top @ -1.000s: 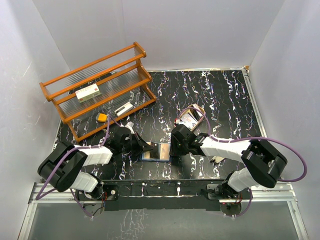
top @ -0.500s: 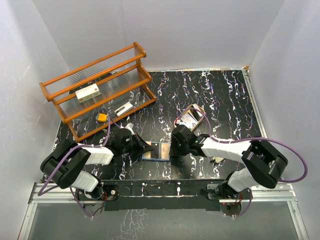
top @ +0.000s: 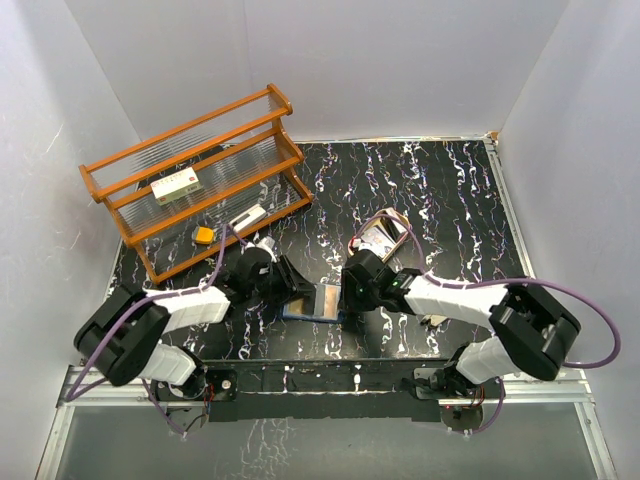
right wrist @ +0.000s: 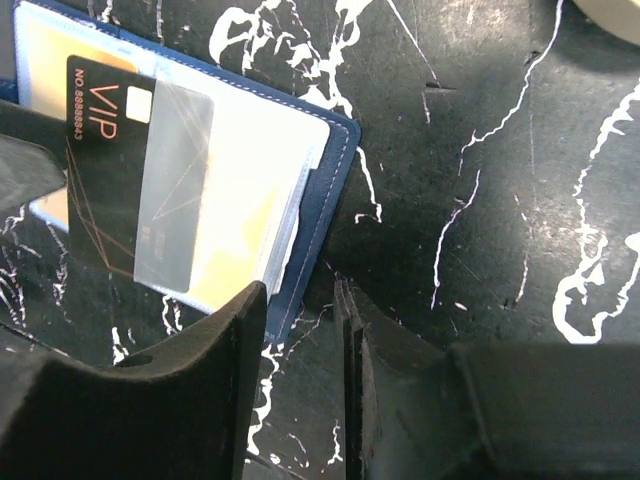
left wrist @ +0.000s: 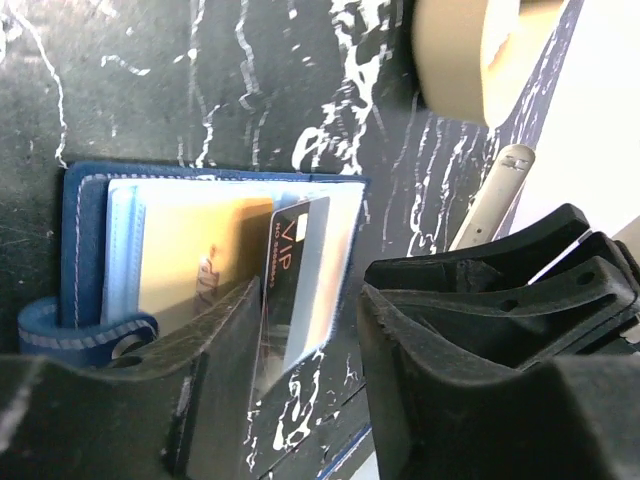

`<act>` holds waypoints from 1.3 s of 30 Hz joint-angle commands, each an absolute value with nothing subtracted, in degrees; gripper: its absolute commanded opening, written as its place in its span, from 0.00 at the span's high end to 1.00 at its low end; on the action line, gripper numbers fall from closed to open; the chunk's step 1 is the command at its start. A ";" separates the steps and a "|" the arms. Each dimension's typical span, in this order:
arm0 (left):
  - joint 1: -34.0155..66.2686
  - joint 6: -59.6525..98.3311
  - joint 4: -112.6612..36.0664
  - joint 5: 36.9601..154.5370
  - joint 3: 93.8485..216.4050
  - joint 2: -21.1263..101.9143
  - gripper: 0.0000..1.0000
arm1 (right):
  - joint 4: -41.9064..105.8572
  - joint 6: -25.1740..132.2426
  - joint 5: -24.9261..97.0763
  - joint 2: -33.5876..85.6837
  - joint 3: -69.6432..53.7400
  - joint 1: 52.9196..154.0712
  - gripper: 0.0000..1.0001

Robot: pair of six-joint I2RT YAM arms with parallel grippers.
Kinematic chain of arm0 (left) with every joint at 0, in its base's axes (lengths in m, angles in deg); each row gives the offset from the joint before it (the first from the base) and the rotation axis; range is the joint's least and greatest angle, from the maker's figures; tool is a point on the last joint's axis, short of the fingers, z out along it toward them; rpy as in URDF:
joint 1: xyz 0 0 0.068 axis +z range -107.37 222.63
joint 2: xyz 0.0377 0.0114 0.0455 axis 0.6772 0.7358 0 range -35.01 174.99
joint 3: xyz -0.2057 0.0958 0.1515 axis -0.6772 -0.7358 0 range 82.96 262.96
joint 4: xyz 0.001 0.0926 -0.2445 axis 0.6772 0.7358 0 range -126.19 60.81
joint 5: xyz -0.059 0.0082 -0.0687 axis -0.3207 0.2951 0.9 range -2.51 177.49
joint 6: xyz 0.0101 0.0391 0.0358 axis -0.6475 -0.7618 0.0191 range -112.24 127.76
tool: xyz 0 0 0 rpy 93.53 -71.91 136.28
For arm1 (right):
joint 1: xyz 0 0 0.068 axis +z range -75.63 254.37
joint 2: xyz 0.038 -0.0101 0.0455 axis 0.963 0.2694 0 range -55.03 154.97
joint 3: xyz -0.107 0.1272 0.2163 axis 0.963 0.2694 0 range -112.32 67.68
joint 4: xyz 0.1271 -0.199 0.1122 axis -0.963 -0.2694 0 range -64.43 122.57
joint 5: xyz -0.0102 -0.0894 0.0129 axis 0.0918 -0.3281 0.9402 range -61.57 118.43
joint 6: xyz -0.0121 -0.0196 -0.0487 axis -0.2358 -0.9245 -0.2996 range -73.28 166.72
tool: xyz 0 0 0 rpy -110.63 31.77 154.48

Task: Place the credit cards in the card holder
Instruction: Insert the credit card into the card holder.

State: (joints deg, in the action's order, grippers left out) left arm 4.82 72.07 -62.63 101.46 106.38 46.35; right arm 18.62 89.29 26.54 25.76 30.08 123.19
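The card holder (top: 303,312) lies open on the table between both grippers, navy outside (left wrist: 80,240), light blue inside (right wrist: 325,190). A gold card (left wrist: 190,265) sits in its pocket. A black and grey "VIP" card (left wrist: 297,285) lies partly in the pocket, its dark end sticking out; it also shows in the right wrist view (right wrist: 150,180). My left gripper (top: 288,283) is open at the holder's left side, and its jaws (left wrist: 310,330) straddle the card's outer end. My right gripper (top: 349,300) is open with a narrow gap (right wrist: 298,300) over the holder's right edge.
A wooden rack (top: 200,180) stands at the back left with a white box with red marks (top: 175,186) on it, and a white item (top: 247,218) and an orange item (top: 204,236) below. An oval tan tray (top: 383,238) sits behind the right gripper, a white pen-like object (left wrist: 490,200) beside it.
My left arm has hardly moved. The right gripper has hardly moved.
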 commanded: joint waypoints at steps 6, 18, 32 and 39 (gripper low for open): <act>4.57 67.39 -48.84 97.15 110.83 38.36 0.53 | 22.46 90.65 25.59 18.72 31.44 123.33 0.58; 4.57 65.82 -51.14 97.88 109.96 43.09 0.50 | 27.76 93.51 27.60 22.08 33.32 122.84 0.46; 4.57 71.53 -62.25 103.08 108.89 51.56 0.53 | 33.88 91.94 31.00 27.46 34.77 122.50 0.46; 4.24 74.33 -67.84 105.46 108.11 53.12 0.55 | 35.44 90.55 30.74 27.15 35.08 122.10 0.46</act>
State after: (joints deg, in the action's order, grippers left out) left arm 4.74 72.55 -65.41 103.98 109.72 52.58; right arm 32.76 91.97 30.54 26.57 34.10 122.51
